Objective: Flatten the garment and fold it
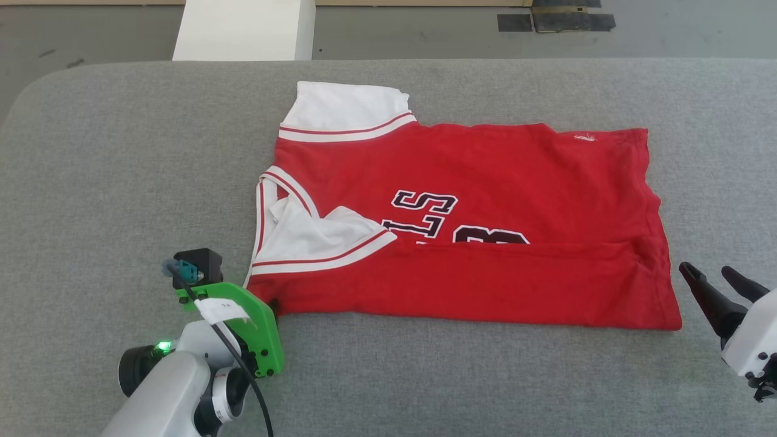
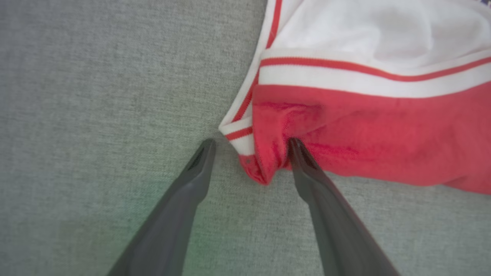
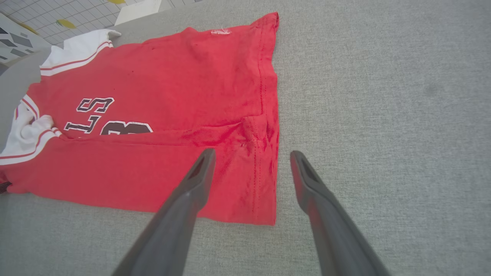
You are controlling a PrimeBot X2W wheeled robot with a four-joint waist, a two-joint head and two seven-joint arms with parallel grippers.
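The garment (image 1: 473,182), a red jersey with white sleeves and black lettering, lies spread on the grey padded surface (image 1: 121,182). Its near long edge is folded up over the lower part of the lettering. One white sleeve (image 1: 340,109) lies flat at the far left, and the other (image 1: 315,240) is folded onto the chest. My left gripper (image 2: 251,145) stands open around the garment's near left corner (image 2: 264,161), one fingertip (image 2: 297,147) touching the red cloth. In the head view its green mount (image 1: 246,315) covers the fingers. My right gripper (image 1: 707,270) is open just right of the near right corner (image 3: 264,207), holding nothing.
Beyond the far edge of the surface a white block (image 1: 243,30) stands on the floor, and dark tape patches (image 1: 555,21) lie further right. Bare grey surface stretches to the left, right and in front of the garment.
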